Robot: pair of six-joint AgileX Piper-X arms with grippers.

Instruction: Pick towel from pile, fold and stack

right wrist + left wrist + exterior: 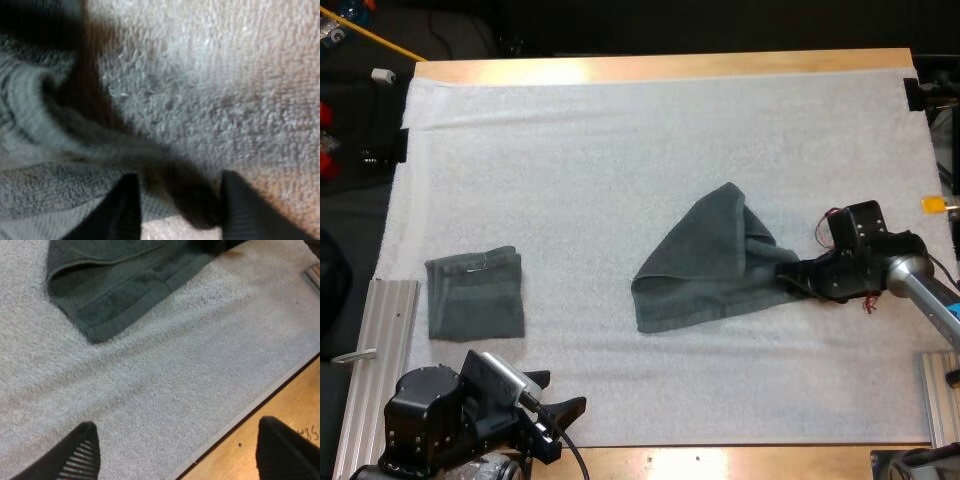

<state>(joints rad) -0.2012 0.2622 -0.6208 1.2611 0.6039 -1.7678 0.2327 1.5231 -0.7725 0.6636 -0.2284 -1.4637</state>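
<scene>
From above, the towel [705,265] lies crumpled in the middle of the mat [620,150]. The right fingers [792,280] grip its corner, probably to drag it flat. A folded towel [475,295] starts the stack. The left wrist view has the left fingers [75,455] spread wide over looped terry, near the ribbed hem. The right wrist view has soft cloth bunched between the fingers.

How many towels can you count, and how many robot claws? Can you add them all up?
Folded towels: 1, the folded towel
Loose towels: 1, the crumpled towel
Robot claws: 2, the left gripper, open over the mat, and the right gripper, pinching the crumpled towel's edge
Total: 4
</scene>
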